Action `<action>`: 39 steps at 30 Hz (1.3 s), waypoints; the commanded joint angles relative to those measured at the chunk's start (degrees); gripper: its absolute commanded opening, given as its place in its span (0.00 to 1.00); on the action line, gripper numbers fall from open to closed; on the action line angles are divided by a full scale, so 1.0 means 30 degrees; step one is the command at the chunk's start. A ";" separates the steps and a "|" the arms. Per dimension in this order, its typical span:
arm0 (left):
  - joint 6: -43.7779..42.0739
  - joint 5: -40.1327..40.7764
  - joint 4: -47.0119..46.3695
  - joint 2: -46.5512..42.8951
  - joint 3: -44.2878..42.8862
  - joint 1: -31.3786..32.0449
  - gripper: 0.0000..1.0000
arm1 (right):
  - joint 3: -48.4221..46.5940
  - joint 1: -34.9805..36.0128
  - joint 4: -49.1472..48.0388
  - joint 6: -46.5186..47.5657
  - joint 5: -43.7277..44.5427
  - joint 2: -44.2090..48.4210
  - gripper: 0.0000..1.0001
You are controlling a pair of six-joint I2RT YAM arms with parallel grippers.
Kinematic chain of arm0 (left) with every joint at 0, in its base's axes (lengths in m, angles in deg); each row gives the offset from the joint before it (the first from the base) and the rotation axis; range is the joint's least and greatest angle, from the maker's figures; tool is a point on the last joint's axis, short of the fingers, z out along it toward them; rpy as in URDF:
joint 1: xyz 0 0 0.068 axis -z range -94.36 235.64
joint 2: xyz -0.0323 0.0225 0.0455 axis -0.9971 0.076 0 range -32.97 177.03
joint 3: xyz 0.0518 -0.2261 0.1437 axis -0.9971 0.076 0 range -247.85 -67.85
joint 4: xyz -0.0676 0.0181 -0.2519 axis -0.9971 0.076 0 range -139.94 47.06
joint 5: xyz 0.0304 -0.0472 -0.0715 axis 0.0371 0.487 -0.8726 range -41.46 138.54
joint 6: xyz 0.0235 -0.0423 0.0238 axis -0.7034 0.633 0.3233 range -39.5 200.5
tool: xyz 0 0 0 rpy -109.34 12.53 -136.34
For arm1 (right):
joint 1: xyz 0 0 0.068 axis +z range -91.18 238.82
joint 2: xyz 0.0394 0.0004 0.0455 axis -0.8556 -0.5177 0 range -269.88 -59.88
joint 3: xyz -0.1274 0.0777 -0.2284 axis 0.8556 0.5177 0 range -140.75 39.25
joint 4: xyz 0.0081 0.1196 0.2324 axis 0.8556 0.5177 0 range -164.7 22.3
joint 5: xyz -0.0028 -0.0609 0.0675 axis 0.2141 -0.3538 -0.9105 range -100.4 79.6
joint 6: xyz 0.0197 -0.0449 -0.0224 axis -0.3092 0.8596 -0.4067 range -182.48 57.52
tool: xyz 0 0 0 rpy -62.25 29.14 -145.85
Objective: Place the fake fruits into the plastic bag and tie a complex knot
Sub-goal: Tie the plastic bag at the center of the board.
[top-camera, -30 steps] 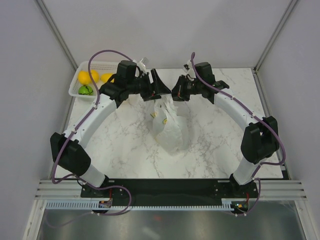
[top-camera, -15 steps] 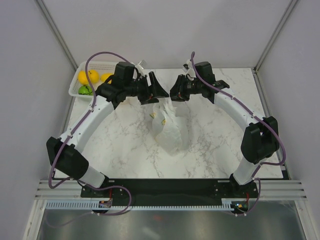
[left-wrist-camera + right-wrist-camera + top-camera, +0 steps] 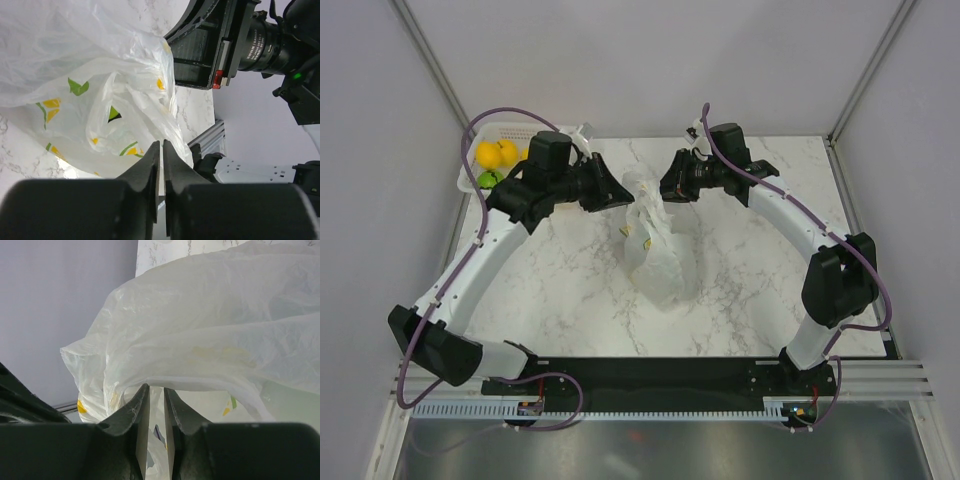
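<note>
The plastic bag (image 3: 665,265) sits bulging at mid-table, white with lemon prints, its contents hidden. Its handle loop (image 3: 642,185) stands up between my two grippers. My left gripper (image 3: 617,190) is at the loop's left side, and in the left wrist view the left gripper (image 3: 162,142) is shut with bag film (image 3: 100,60) at its tips. My right gripper (image 3: 667,190) is at the loop's right side. The right wrist view shows the right gripper (image 3: 156,386) with jaws a narrow gap apart and a band of the bag (image 3: 225,315) lying across the fingertips. Fake fruits, yellow (image 3: 490,153) and green (image 3: 490,180), lie at the back left.
A white perforated basket (image 3: 468,172) at the back left corner holds the loose fruits, partly hidden behind the left arm. Grey walls close in the table on the left, back and right. The right arm's wrist (image 3: 240,45) looms close in the left wrist view.
My left gripper has shut from wide open and drawn back to the left. The bag's top now stands up as a loop between the grippers. The right arm has hardly moved.
</note>
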 commanded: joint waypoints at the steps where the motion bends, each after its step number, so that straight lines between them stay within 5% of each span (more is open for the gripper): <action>1: 0.0180 0.0573 0.0012 -0.0335 0.0477 -0.0074 0.10 | -0.0830 0.0060 -0.0266 0.0339 -0.0486 -0.0091 0.25; 2: 0.0239 0.0427 0.0041 -0.0218 0.0448 -0.0074 0.02 | -0.0859 0.0060 -0.0295 0.0311 -0.0515 -0.0120 0.26; 20: 0.0680 0.0952 0.0246 0.3649 -0.0958 0.0013 0.02 | -0.0947 0.0090 -0.0324 0.0222 -0.0661 -0.0120 0.28; 39: 0.0650 0.0807 -0.1013 0.5116 -0.2335 0.0540 0.02 | -0.1005 0.0353 -0.0354 -0.0158 -0.1013 -0.0209 0.52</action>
